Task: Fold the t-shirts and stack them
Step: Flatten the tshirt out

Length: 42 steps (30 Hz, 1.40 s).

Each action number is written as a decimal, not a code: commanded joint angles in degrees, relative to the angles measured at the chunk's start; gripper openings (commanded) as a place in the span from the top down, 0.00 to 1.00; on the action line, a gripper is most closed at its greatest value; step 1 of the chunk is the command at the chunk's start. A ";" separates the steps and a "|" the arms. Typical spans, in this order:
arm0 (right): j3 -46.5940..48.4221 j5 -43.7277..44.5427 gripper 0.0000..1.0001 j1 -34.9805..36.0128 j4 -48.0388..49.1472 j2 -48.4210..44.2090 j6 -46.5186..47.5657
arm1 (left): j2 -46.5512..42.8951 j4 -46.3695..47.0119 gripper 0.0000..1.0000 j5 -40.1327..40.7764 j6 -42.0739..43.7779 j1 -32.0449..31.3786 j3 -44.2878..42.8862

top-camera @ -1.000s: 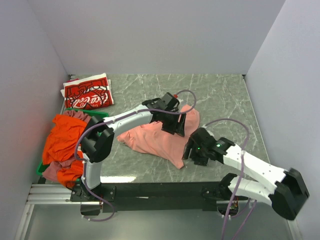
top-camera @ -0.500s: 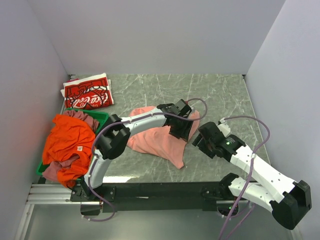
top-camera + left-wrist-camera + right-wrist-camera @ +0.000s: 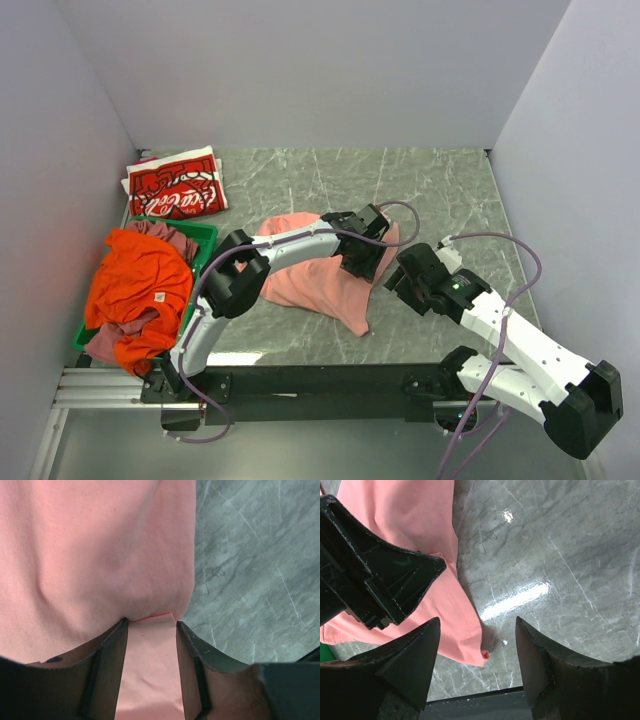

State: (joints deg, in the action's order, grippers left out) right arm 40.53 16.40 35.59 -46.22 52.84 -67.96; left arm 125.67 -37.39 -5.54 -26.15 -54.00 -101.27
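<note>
While four t-shirts [image 3: 325,280] show, one left tool [image 3: 150,621] is over pink.

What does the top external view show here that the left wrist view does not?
Only the top external view shows the folded red Coca-Cola t-shirt at the far left, the orange t-shirt heaped over the green crate, and the right gripper beside the cloth. Only the left wrist view shows the left gripper with a fold of pink fabric under its open jaws. Both show the salmon-pink t-shirt on the marble table.
</note>
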 commanded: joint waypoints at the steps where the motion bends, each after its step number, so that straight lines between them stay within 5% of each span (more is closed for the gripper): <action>1: 0.95 1.26 0.32 -0.26 1.66 -0.37 -1.12 | 1.33 1.35 0.51 2.55 1.10 -0.23 -2.17; 9: 0.86 1.52 0.32 -0.26 1.74 -0.37 -1.03 | 3.18 1.61 0.55 3.34 1.10 -0.41 -3.31; 13: 0.77 1.35 0.33 -0.26 2.01 -0.37 -1.12 | 4.32 0.65 0.76 4.04 1.28 -0.49 -3.93; 21: 0.25 1.96 0.33 -0.26 1.57 -0.37 -1.29 | 0.81 0.39 0.95 3.96 0.14 -0.14 -2.79; 36: -0.72 1.35 0.33 -3.41 6.22 0.16 2.04 | -25.28 4.60 0.95 -3.33 -5.93 10.75 16.89; 42: 2.87 -1.11 0.33 -6.77 12.54 8.48 10.73 | -34.16 4.60 0.92 -5.00 -4.53 16.98 25.41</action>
State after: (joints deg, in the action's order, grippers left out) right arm 40.07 15.66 29.80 -39.00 56.55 -62.85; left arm 95.26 -33.76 -7.70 -31.14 -39.29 -79.59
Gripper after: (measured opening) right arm 0.671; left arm 0.077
